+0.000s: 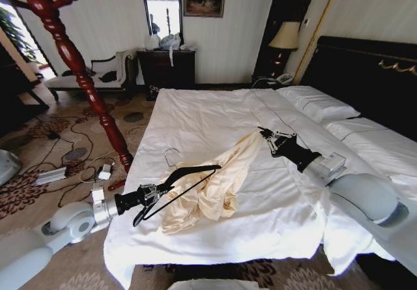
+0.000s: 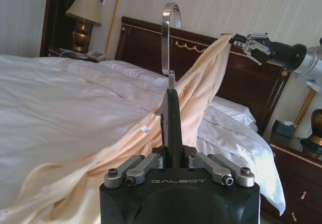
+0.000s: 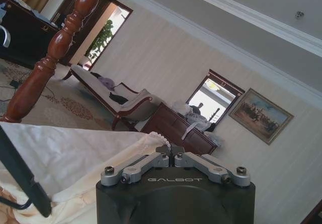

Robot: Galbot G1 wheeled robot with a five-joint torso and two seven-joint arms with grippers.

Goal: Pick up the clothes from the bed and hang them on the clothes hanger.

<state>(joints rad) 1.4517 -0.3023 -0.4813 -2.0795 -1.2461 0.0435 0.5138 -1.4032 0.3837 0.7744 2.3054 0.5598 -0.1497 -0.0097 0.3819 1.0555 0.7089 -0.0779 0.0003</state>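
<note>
Left gripper [image 1: 155,191]: clamped on the black hanger [image 1: 189,179], held over the bed's [image 1: 195,114] near edge; hook [image 2: 170,32] pointed up; right gripper [image 1: 266,135]: pinched shut on the cream clothes [image 1: 218,186], one end raised, the rest draped on the duvet just beside the hanger.

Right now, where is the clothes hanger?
In the head view, the clothes hanger is held by the left gripper over the bed's near left part, against the clothes.
</note>
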